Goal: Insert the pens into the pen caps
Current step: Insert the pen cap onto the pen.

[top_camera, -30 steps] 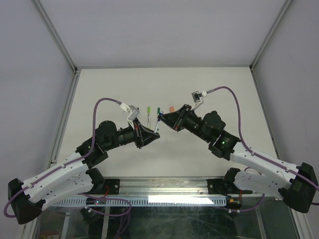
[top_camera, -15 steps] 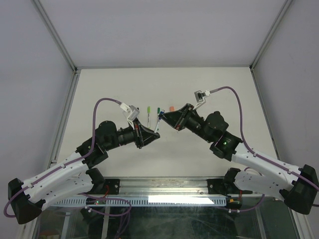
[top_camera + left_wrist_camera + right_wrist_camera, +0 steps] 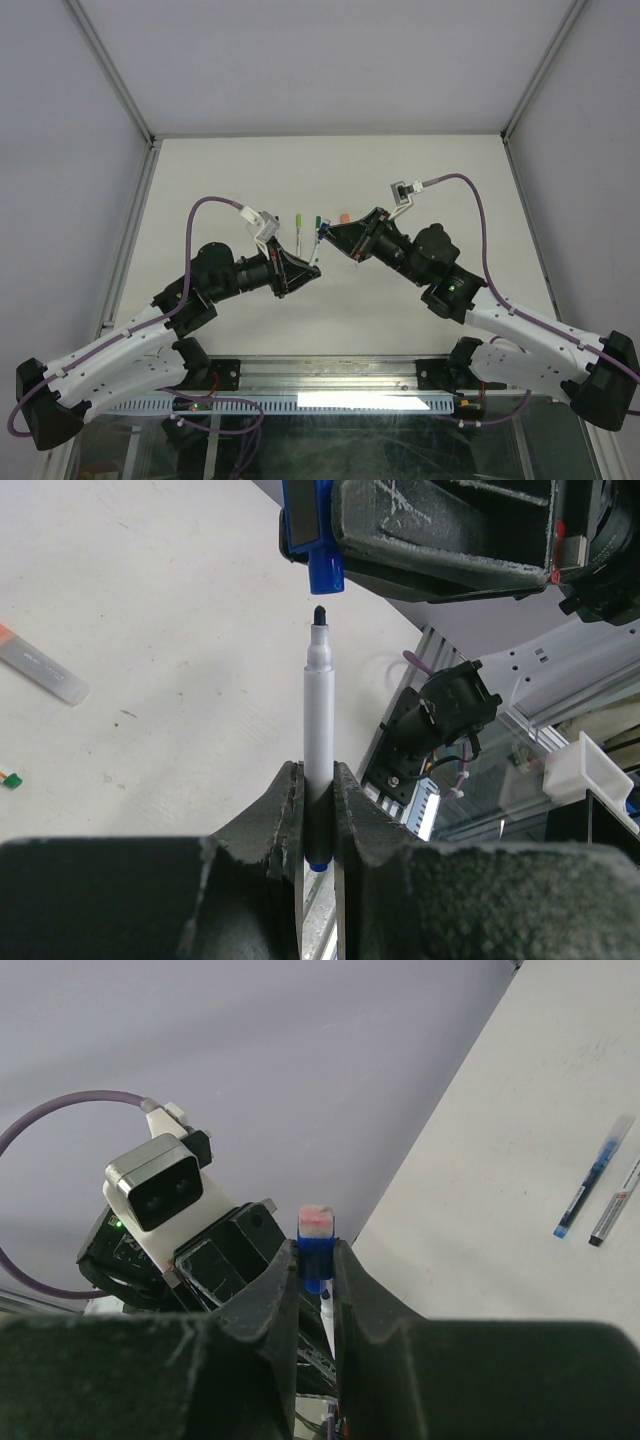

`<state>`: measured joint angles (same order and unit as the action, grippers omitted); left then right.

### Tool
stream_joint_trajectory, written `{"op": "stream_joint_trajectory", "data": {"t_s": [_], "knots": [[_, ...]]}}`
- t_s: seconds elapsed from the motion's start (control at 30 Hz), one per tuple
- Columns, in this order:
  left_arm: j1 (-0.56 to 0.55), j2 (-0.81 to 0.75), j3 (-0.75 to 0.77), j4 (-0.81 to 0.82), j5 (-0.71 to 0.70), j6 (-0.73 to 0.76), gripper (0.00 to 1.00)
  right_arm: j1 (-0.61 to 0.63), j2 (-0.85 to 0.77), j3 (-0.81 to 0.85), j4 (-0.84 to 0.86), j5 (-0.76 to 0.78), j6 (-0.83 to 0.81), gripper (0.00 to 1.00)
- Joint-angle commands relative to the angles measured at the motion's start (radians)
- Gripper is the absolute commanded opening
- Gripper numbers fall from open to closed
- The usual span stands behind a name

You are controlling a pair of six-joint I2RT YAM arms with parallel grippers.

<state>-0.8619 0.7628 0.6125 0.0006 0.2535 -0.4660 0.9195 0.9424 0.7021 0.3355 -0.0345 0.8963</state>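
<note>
**A:** White tabletop [image 3: 400,180], pale walls on three sides. What comes first, going out from the arm bases?

**B:** Both arms, reaching in to meet over the middle of the table. The left gripper [image 3: 317,772] is clamped tight on the lower barrel of a pale grey pen [image 3: 318,705]. The pen stands straight out from the fingers with its dark tip bare.

**A:** And the right?

**B:** The right gripper [image 3: 316,1260] pinches a blue cap [image 3: 316,1252] in a narrow grip, with the mouth turned toward the pen.

**A:** Touching?

**B:** No. From the left wrist, the tip sits just short of the cap's mouth and almost in line with it, with a small gap between.

**A:** Beyond them?

**B:** Just past the grippers, a pen with a lime green cap [image 3: 299,222], a pen with a dark green cap [image 3: 317,222] and a grey marker with an orange end [image 3: 40,670] lie on the table. The right wrist also shows a slim blue pen [image 3: 588,1188] and a pale grey slim pen [image 3: 615,1205] side by side.
</note>
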Motion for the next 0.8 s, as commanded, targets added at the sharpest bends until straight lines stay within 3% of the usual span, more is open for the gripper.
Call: {"op": "stream_joint_trajectory", "data": {"t_s": [0.0, 0.77], "knots": [[0.01, -0.018, 0.002, 0.058, 0.0, -0.008, 0.0, -0.001, -0.02, 0.018, 0.025, 0.005, -0.002, 0.0], [0.01, -0.011, 0.003, 0.058, -0.002, -0.009, 0.0, -0.001, -0.024, 0.011, 0.003, -0.032, -0.005, 0.0]]}}
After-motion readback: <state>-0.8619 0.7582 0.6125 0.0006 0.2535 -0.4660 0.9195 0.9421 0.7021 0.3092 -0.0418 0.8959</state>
